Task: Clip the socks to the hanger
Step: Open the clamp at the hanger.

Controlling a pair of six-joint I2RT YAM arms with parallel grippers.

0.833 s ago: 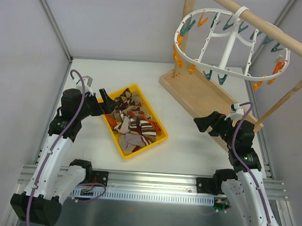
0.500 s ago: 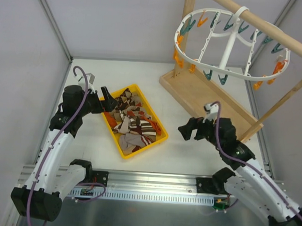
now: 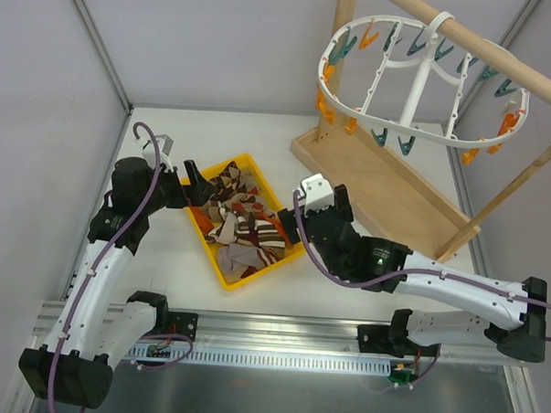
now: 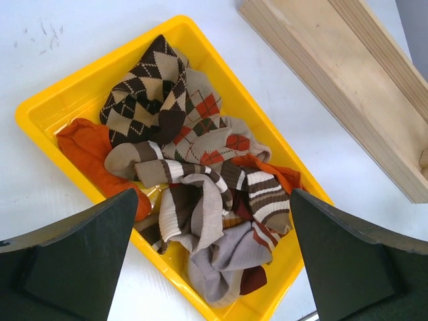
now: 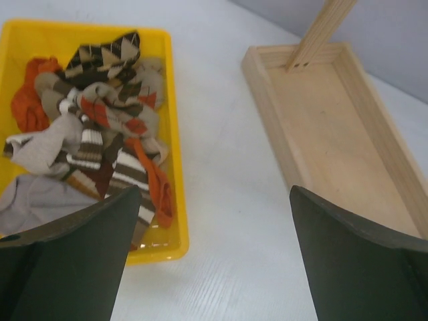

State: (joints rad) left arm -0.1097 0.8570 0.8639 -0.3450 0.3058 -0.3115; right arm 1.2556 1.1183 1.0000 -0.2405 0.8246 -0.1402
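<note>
While socks (image 3: 243, 225) lie heaped in the tray (image 3: 201, 232), both tools gape wide, empty: left tool (image 3: 196, 179) over its far corner, right tool (image 5: 215, 200) just beside it.

My white table (image 3: 260, 142) carries 2 things: yellow tray (image 3: 204, 236) ctr-left of top view, wooden stand base (image 3: 386, 188) upper right, apart.

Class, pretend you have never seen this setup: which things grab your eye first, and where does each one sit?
The bright yellow plastic tray, left of centre on the white table, stands out first, heaped with a tangle of brown, cream and orange-red patterned socks. Next comes the large white plastic oval hanger, ringed with orange and teal clothespins, hanging from a slanted wooden pole at the upper right.
</note>
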